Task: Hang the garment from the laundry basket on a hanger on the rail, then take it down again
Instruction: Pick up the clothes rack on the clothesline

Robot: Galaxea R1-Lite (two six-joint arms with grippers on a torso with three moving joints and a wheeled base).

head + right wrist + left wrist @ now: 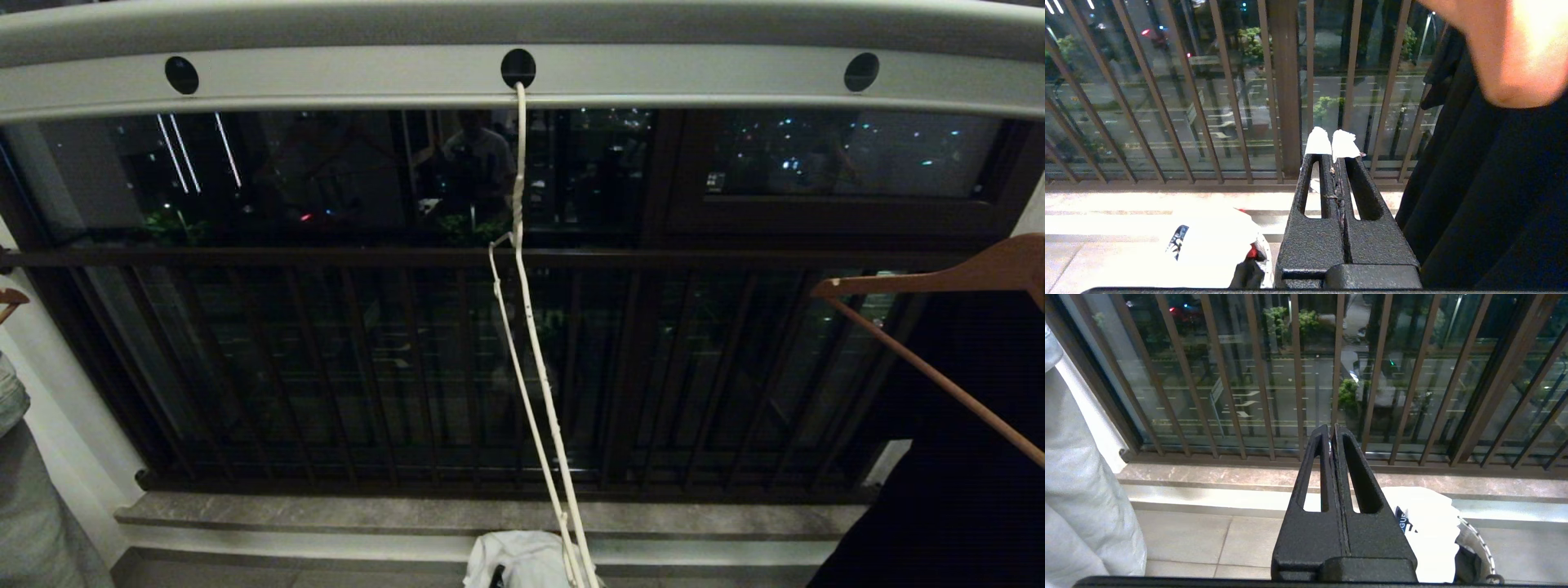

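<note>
- Both grippers, left gripper [1332, 435] and right gripper [1336, 148], have fingers pressed together, holding nothing.
- White T-shirt [1427, 522] lies heaped in the laundry basket [1478, 543] on the floor.
- It looks soft and light; I would pinch a top fold.

Night outside: a dark window [849, 155] with city lights behind a brown railing [1257, 375], a grey stone sill [326, 514] below, pale floor tiles [1180, 543] beneath.

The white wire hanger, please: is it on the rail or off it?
On: the hanger hooks into the rail's middle hole and hangs bare.
</note>
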